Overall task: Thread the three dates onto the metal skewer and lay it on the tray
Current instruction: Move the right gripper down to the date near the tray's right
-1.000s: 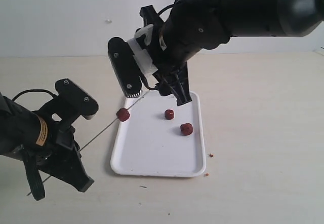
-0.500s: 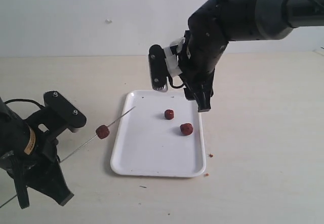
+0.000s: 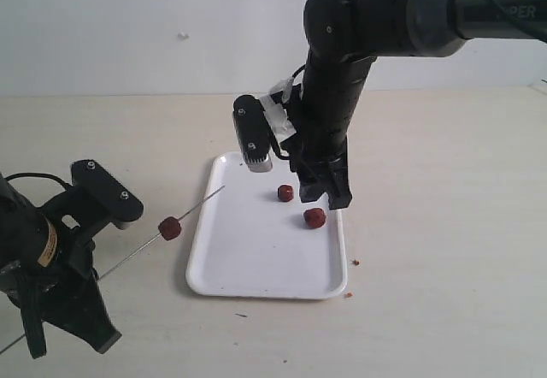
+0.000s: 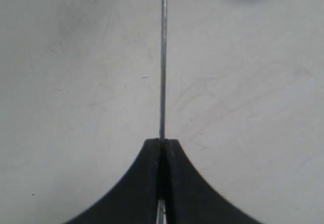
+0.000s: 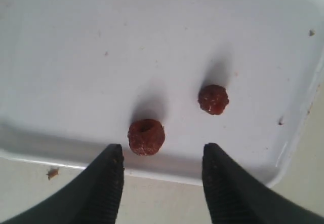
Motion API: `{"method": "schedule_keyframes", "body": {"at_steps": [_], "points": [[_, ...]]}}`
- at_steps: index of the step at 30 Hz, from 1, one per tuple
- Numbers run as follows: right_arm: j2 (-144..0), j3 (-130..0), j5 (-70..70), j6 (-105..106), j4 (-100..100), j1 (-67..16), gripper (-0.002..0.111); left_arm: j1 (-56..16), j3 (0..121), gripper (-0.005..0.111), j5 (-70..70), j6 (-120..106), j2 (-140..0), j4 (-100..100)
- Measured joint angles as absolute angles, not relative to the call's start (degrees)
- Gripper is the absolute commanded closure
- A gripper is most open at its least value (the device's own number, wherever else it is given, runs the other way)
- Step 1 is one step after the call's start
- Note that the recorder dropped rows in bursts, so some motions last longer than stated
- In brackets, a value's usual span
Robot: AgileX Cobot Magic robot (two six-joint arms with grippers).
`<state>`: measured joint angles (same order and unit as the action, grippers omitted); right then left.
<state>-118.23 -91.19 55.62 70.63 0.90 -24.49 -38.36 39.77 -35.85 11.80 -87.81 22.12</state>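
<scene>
Heads up, your right gripper [image 5: 162, 150] is spread over the date [image 5: 146, 137] by the rim of the tray [image 5: 76, 57], so an off-centre squeeze could flick it out, while your left gripper [image 4: 162, 145] is pinching the skewer [image 4: 163, 57]

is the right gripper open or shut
Open: the right gripper shows its fingers well apart, gripping nothing, with a date on the tray near their tips.

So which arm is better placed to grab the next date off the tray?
Right. The right gripper is open over the tray, a loose date lined up with the gap between its fingers. The left gripper is shut on the metal skewer, which carries a threaded date, off the tray.
</scene>
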Motion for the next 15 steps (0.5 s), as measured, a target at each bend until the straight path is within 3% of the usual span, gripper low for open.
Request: {"method": "schedule_keyframes", "body": {"at_steps": [9,15], "points": [[-118.23,-89.92,56.18,78.41,6.76,-19.26,0.06,-38.36,39.77,0.107,-35.75,12.67,-87.81,22.03],[-118.23,-87.93,55.46,87.3,12.54,-17.87,0.05,-38.36,39.77,0.107,-35.63,13.4,-87.81,22.03]]}}
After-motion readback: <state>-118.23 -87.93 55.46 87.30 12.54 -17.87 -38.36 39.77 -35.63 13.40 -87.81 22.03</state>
